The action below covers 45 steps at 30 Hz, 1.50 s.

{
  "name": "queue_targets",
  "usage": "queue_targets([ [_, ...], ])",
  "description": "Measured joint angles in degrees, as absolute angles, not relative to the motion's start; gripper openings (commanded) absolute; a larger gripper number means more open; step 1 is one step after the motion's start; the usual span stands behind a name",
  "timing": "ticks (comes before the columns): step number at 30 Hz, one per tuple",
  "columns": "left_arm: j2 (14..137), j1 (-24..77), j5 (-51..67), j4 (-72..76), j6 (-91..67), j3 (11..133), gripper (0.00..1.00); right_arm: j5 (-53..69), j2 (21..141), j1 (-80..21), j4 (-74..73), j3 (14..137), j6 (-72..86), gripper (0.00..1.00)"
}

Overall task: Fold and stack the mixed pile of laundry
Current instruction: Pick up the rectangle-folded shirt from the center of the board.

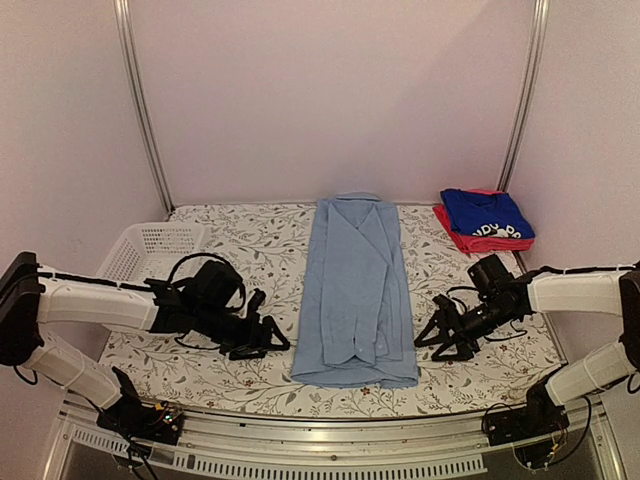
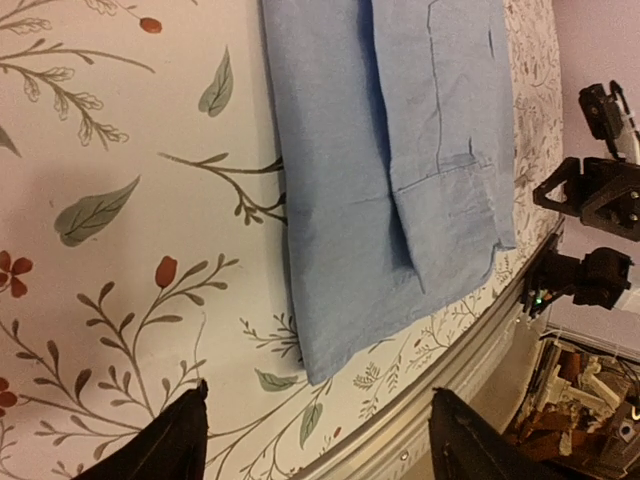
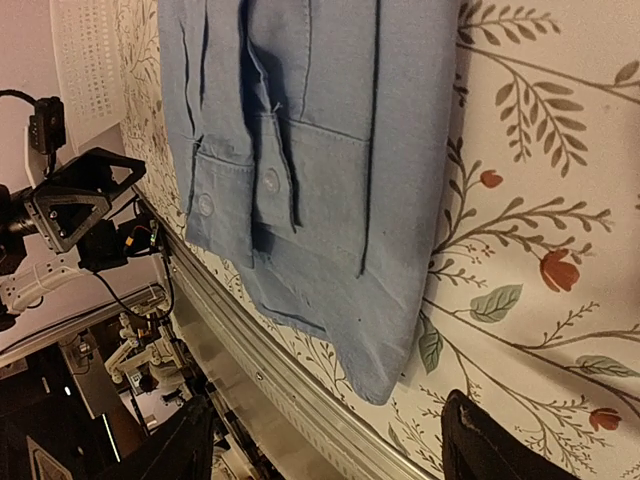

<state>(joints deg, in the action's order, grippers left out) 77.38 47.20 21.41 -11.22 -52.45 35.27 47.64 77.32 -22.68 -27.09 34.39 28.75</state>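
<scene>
A light-blue collared shirt (image 1: 355,290) lies folded into a long narrow strip down the middle of the table, collar at the far end. Its near left corner (image 2: 330,340) shows in the left wrist view, and its cuffed sleeve and near right corner (image 3: 380,330) in the right wrist view. My left gripper (image 1: 270,338) (image 2: 318,400) hovers just left of that near end, open and empty. On the opposite side my right gripper (image 1: 437,343) (image 3: 328,400) is open too, holding nothing. A folded royal-blue shirt (image 1: 487,213) rests on a folded red-pink one (image 1: 452,232) at the back right.
A white perforated basket (image 1: 150,248) stands at the left, behind my left arm. The floral table cover (image 1: 250,235) ends at a metal front rail (image 1: 330,425), close to the shirt's near hem. Walls and upright posts close in the back and sides.
</scene>
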Motion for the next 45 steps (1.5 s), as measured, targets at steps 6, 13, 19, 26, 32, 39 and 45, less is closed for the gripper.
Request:
queue_targets([
  [6,84.47,47.35,23.42,-3.18,-55.75,34.48,0.66,47.7,81.01,-24.47,-19.62,29.23,32.86,0.62],
  [13,90.11,47.75,25.17,4.69,-58.35,33.65,0.52,49.74,87.83,-26.5,-11.77,29.39,35.51,0.47],
  [19,95.13,48.99,27.33,11.18,-59.18,34.81,0.44,51.72,90.67,-27.33,-8.08,29.41,36.27,0.39],
  [26,96.77,49.95,28.6,13.78,-59.92,35.03,0.34,53.36,92.44,-27.38,-4.97,28.1,36.47,0.25],
  [32,96.25,50.74,29.34,14.83,-60.51,32.49,0.0,53.84,93.34,-27.4,-4.36,27.2,36.51,0.0],
  [39,92.49,51.37,28.86,11.03,-58.46,33.28,0.0,51.18,89.52,-27.62,-10.15,29.45,35.27,0.0],
  [45,89.6,50.15,27.99,7.33,-55.16,38.44,0.0,49.82,84.75,-25.65,-12.8,34.59,33.58,0.0],
])
